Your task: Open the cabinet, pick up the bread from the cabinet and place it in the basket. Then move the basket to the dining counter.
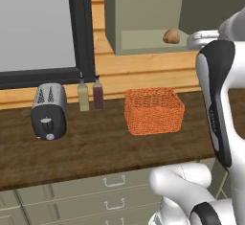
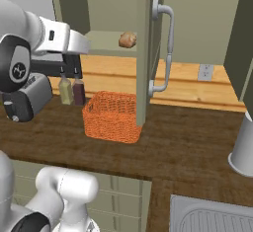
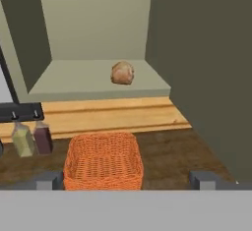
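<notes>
The olive-green cabinet (image 1: 143, 8) stands open, and its door (image 2: 143, 53) with the curved silver handle (image 2: 168, 48) swings out over the worktop. The small brown bread (image 1: 171, 36) (image 2: 127, 40) (image 3: 122, 72) lies on the cabinet's bottom shelf. Below it the orange woven basket (image 1: 154, 110) (image 2: 112, 116) (image 3: 103, 161) sits empty on the dark wood worktop. My gripper (image 3: 127, 180) is open with nothing between its fingers. It hovers in front of the cabinet, short of the bread and above the basket's near side. The dining counter is out of view.
A silver toaster (image 1: 49, 111) and two bottles (image 1: 83, 96) (image 1: 98, 95) stand left of the basket under a dark-framed window (image 1: 38, 23). Drawers (image 1: 110, 195) run below the worktop. A grey container (image 2: 244, 147) and a sink (image 2: 212, 216) are at the right.
</notes>
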